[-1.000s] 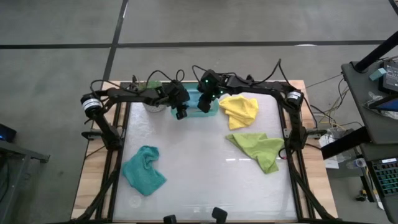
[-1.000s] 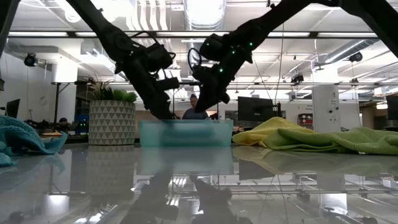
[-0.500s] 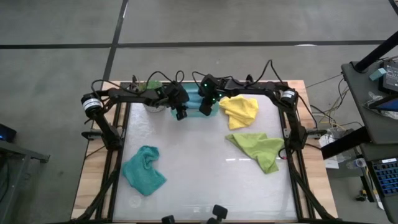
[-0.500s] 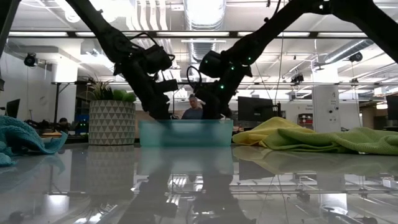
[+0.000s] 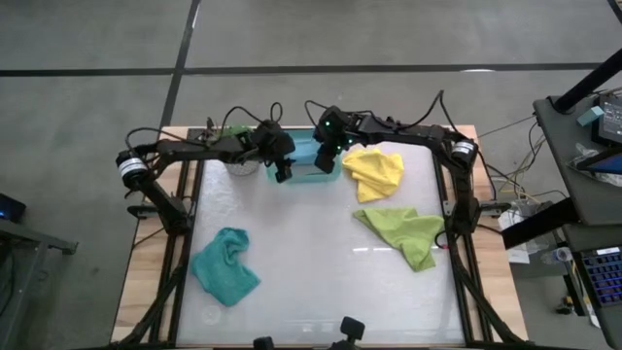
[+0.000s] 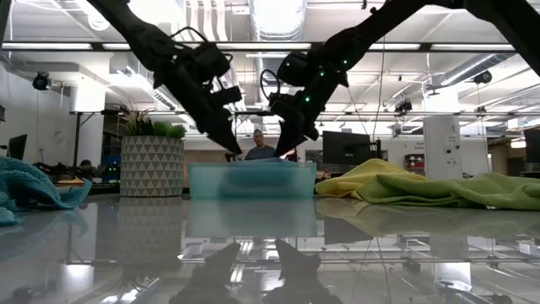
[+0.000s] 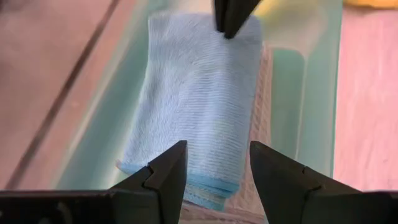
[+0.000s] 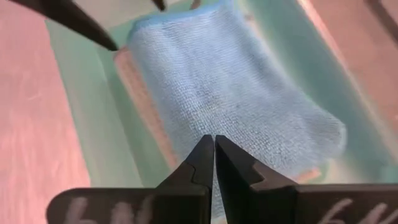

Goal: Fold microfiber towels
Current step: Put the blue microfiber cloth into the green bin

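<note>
folded light-blue microfiber towel (image 7: 199, 99) lies in shallow teal plastic tray (image 5: 313, 167), far edge of surface | left gripper (image 7: 214, 165) released above it | right gripper (image 8: 214, 152) clenched, empty | likely a pale towel underneath | lift straight up, don't snag folds; next: yellow towel (image 5: 377, 171)

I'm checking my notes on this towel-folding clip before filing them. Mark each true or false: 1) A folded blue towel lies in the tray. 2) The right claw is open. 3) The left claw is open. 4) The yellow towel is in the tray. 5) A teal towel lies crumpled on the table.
1) True: the blue towel lies folded in the tray.
2) False: the right claw is shut, holding nothing.
3) True: the left claw is open.
4) False: the yellow towel lies on the table beside the tray.
5) True: the teal towel is unfolded.
</note>
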`<state>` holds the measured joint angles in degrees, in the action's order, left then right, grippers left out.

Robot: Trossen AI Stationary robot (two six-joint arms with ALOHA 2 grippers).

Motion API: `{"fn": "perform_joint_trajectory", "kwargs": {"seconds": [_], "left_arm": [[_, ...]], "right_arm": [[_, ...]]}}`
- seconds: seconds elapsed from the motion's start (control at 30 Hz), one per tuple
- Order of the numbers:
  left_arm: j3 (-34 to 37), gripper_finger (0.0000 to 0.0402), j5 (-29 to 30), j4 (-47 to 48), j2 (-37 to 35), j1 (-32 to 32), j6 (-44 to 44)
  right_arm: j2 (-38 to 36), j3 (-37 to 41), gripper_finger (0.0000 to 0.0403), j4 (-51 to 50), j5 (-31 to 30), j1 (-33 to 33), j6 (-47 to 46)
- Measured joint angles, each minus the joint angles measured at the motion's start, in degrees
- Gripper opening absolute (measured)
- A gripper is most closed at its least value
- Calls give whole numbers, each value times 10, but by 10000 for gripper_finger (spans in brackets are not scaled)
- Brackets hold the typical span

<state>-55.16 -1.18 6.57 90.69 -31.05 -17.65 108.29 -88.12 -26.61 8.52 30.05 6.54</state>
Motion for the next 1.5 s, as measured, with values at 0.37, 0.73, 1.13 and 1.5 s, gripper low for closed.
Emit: {"fn": "perform_joint_trajectory", "kwargs": {"seconds": [0.37, 0.73, 1.13, 1.5], "left_arm": [[1, 160, 5, -19, 0, -8, -22], [3, 160, 13, -46, 21, -8, -9], [-6, 160, 126, -140, 94, -15, -27], [-5, 160, 165, -132, 117, -19, -7]], "right_arm": [[-2, 8, 9, 7, 22, 7, -35], [-2, 5, 9, 13, 24, -16, -30], [10, -1, 9, 53, -27, 25, -25], [59, 0, 9, 59, -27, 35, -25]]}}
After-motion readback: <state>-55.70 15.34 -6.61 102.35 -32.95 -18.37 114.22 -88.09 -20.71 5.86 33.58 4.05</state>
